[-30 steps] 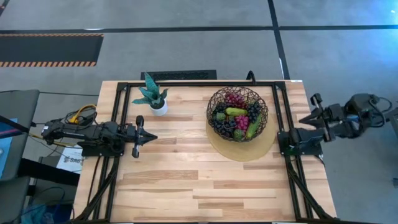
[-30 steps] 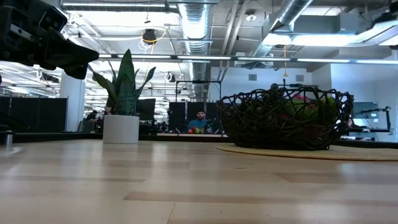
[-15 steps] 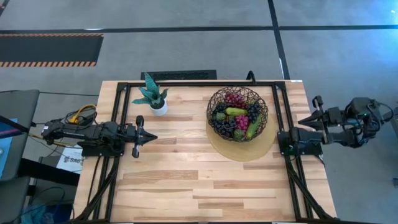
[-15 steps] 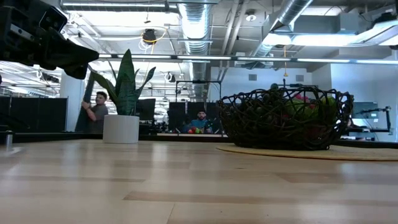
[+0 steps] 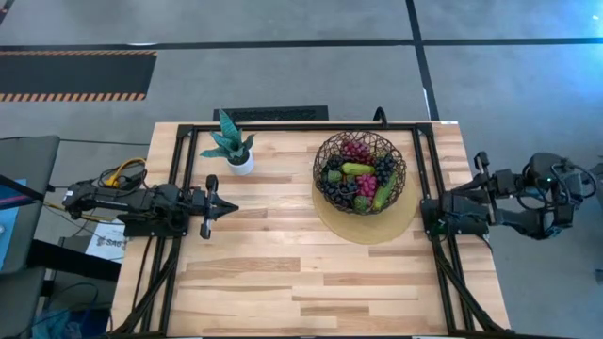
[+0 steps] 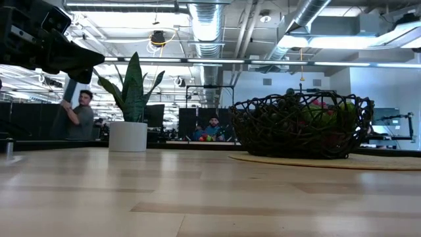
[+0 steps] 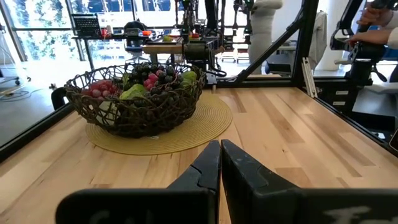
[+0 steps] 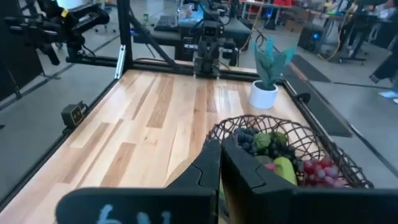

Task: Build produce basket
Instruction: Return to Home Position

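Note:
The dark brown wire basket (image 5: 360, 172) stands on a flat tan disc (image 5: 366, 226) at the table's far right. It holds produce (image 5: 358, 179): magenta and dark grape bunches and green cucumbers, which also show in the left wrist view (image 7: 140, 84) and the right wrist view (image 8: 273, 152). My left gripper (image 5: 226, 208) hovers shut at the table's left edge, pointing toward the basket (image 7: 135, 99). My right gripper (image 5: 462, 192) is shut just inside the table's right edge, facing the basket (image 8: 280, 155) from a little above. Neither gripper holds anything.
A small potted green plant (image 5: 233, 149) stands at the far edge, left of the basket. Black frame rails (image 5: 426, 179) run along the table's left, far and right sides. Bare wood lies between the left gripper and the disc and along the near half. People move in the room behind (image 6: 79, 112).
My right arm has turned a little with its gripper almost in place, still shut. In the low view a person has walked in behind the plant. The left arm, basket and produce have stayed put.

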Controlling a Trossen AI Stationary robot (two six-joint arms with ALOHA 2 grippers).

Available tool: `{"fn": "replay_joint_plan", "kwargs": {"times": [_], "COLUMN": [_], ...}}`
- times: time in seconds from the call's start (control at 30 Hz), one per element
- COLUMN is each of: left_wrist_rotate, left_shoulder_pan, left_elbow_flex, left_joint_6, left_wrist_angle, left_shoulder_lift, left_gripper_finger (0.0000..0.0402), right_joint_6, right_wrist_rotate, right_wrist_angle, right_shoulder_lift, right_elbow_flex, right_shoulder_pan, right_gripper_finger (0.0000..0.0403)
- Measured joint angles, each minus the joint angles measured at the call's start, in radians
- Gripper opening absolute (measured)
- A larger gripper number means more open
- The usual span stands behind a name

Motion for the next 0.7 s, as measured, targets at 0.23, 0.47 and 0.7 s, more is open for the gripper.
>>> {"fn": "replay_joint_plan", "kwargs": {"times": [0.23, 0.47, 0.7], "left_wrist_rotate": [0.000, 0.000, 0.000], "left_shoulder_pan": [0.000, 0.000, 0.000], "left_elbow_flex": [0.000, 0.000, 0.000], "left_joint_6": [0.000, 0.000, 0.000], "left_wrist_angle": [0.000, 0.000, 0.000], "left_shoulder_lift": [0.000, 0.000, 0.000], "left_gripper_finger": [0.0000, 0.0000, 0.0000], "right_joint_6": [0.056, 0.050, 0.127], "right_wrist_rotate": [-0.137, -0.195, -0.293], "right_wrist_angle": [0.007, 0.126, 0.197], "right_shoulder_lift": [0.000, 0.000, 0.002], "right_elbow_flex": [0.000, -0.063, -0.203], "right_shoulder_pan": [-0.020, -0.091, -0.039], "right_gripper_finger": [0.0033, 0.0033, 0.0033]}}
